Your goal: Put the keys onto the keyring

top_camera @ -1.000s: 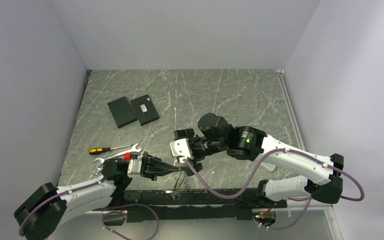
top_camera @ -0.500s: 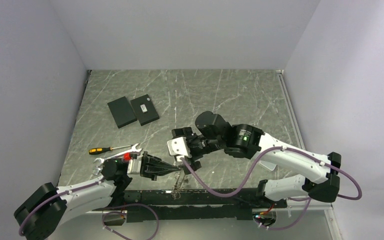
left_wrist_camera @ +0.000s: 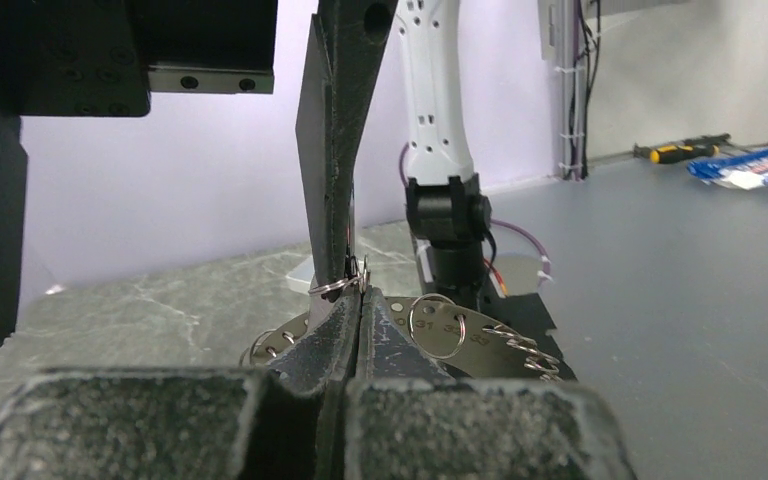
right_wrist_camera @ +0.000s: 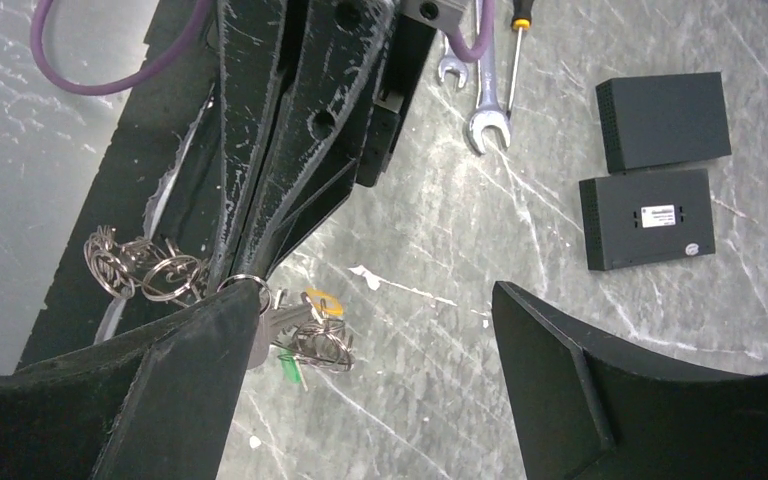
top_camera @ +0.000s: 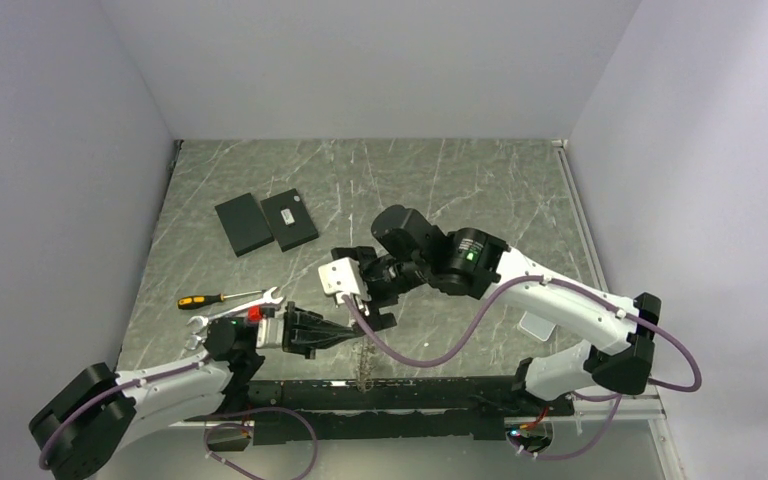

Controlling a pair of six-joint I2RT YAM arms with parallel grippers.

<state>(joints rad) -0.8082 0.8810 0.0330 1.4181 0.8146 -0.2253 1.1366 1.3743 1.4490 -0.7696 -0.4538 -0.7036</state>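
Note:
My left gripper (left_wrist_camera: 360, 292) is shut, its tips pinching a small thin keyring (left_wrist_camera: 337, 288). In the right wrist view that keyring (right_wrist_camera: 244, 283) sits at the tip of the left fingers (right_wrist_camera: 270, 150). Below it hangs a cluster with a silver key (right_wrist_camera: 285, 318), a yellow touch and a green tag (right_wrist_camera: 288, 368). My right gripper (right_wrist_camera: 375, 370) is open and holds nothing. Its left finger (right_wrist_camera: 160, 400) lies right against the ring and keys, and its right finger is well apart. From above, the right gripper (top_camera: 368, 312) hovers just beyond the left gripper (top_camera: 353, 334).
Two flat black plates (top_camera: 265, 222) lie at the far left. A screwdriver (top_camera: 210, 299) and wrenches (top_camera: 230, 315) are near the left arm. A small white scrap (right_wrist_camera: 365, 275) is on the marble. A numbered metal plate with extra rings (left_wrist_camera: 480, 335) and a chain hangs by the left jaws.
The right arm has swung left and a little farther from the bases, bringing its open gripper over the left gripper's tip. The left arm has stayed still, shut.

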